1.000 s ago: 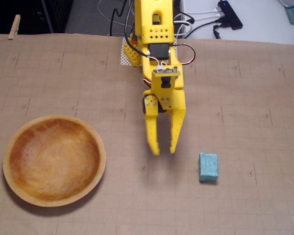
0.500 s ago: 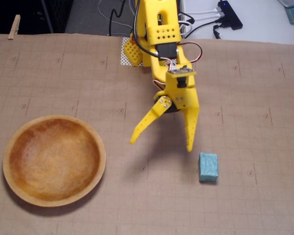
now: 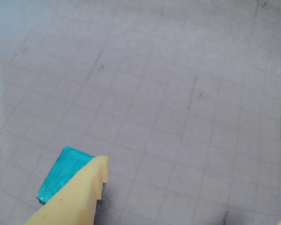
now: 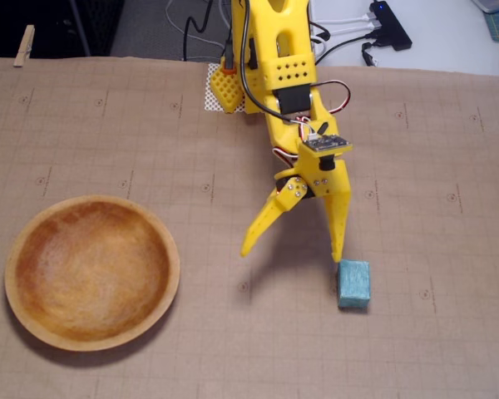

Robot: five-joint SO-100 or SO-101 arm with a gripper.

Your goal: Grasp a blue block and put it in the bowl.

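Blue block [image 4: 353, 284] lies flat on the paper-covered tabletop [image 4: 449, 249], toward the lower right of the fixed view, with nothing gripping it. It is not yet lifted, so the grasp is not made. The yellow end effector [image 4: 293, 252] hangs over the sheet with its two fingers spread wide apart and nothing between them. One finger tip reaches down to the block's upper left corner in the fixed view and looks to be just beside or touching it; I cannot tell which from this angle. The other finger points off to the left, well clear of the block, toward the middle of the sheet.

In the wrist view the blue block [image 3: 64, 174] shows at the lower left, partly covered by one yellow finger [image 3: 79, 192] that crosses in front of its right side. The second finger barely enters at the bottom right corner. The block therefore sits off to one side rather than in the gap between the fingers.

The bowl [image 4: 17, 249] stands on the left side of the fixed view, well apart from the block, and it is empty.

My reading is that the task is at its early part: the approach is nearly made, but nothing counts as done. What is left seems to be shifting so the block lies between the fingers, closing on it, lifting, carrying it across to the bowl and letting go
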